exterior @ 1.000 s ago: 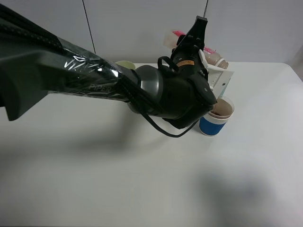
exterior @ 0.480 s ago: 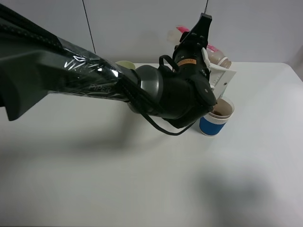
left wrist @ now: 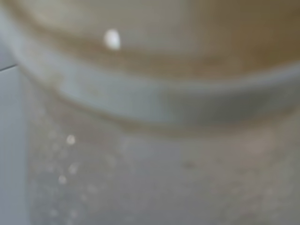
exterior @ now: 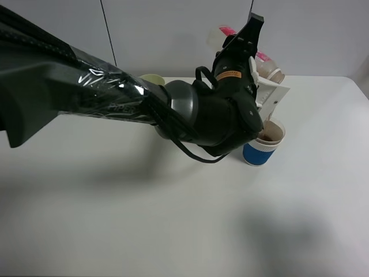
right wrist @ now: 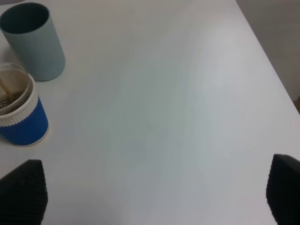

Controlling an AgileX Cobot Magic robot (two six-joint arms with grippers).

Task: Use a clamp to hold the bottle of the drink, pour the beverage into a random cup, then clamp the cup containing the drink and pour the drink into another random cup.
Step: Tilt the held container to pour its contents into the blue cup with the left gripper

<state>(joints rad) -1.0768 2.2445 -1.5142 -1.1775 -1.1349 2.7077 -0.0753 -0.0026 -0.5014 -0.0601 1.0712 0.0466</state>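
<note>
My left gripper [exterior: 245, 51] has reached across to the right and is shut on the drink bottle [exterior: 266, 67]. The bottle has a pink label and brownish drink, and it lies tilted above and behind the blue cup [exterior: 261, 145]. That cup has a white rim and holds brown drink. The left wrist view is filled by the blurred bottle wall [left wrist: 150, 112]. My right gripper [right wrist: 152, 199] is open and empty above the table. The blue cup [right wrist: 18, 117] and a grey-blue cup [right wrist: 33, 41] stand well off to one side of it. The right gripper does not show in the exterior view.
A pale green cup [exterior: 153, 79] stands at the back of the table, partly behind the left arm. The bulky black left arm [exterior: 115, 98] crosses the table from the left. The table's right edge [right wrist: 269, 75] runs near the right gripper.
The left gripper has lifted the bottle a little up and to the right, away from the blue cup. The cups have not moved.
</note>
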